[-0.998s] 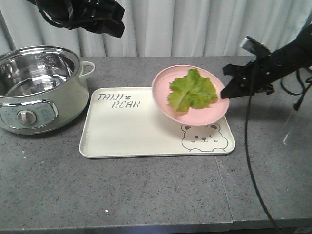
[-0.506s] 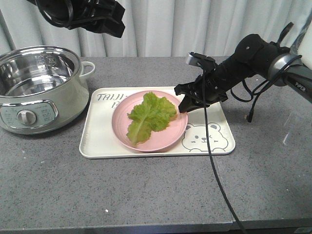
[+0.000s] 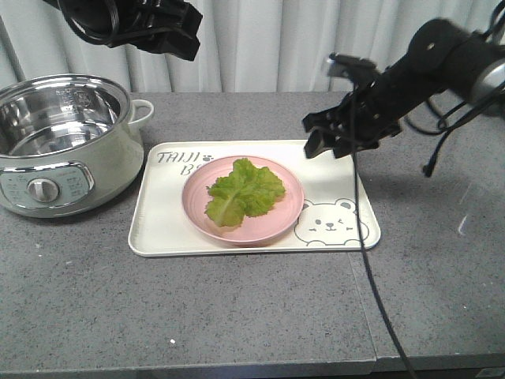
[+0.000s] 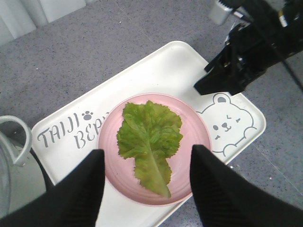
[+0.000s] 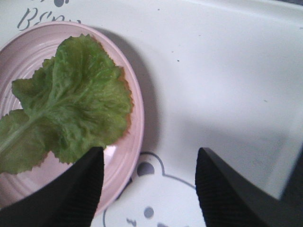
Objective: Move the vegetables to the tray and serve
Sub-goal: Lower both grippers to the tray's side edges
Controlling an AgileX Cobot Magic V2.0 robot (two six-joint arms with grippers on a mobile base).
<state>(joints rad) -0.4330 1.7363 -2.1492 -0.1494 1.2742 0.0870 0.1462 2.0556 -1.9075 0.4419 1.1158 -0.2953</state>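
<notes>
Quickly: lettuce leaf (image 3: 243, 192) lies flat in the pink plate (image 3: 278, 227), and the plate sits on the tray (image 3: 162, 225), roughly mid-tray, covering part of the lettering. Tray is on the grey table (image 3: 237, 316), with the steel pot (image 3: 55, 142) at its 9 o'clock.

Right gripper (image 3: 325, 146) hangs over the tray's far edge, about 2 o'clock from the plate. Its fingers are spread with nothing between them, clear of plate and leaf. Left gripper (image 3: 183, 41) is high up at 11 o'clock from the tray. Its wrist view shows the fingers wide apart and empty, looking straight down on the leaf.

Handling, as a judgement:
- The leaf looks very light, thin and floppy, with crinkled edges that would tear or bruise under a hard pinch.
- If you must lift the leaf, take the pale rib near the narrow stem end, which points at about 7 o'clock on the plate in the front view. Close gently, since it would droop either side of the pinch.
- The plate looks rigid and smooth. Its raised rim is the only hold, and the 3 o'clock edge is nearest the right arm.
- The tray looks stiff, smooth plastic, so the plate may slide if it tilts. For serving, take the rims of the short sides at 3 and 9 o'clock, one arm each, and keep it level.
</notes>
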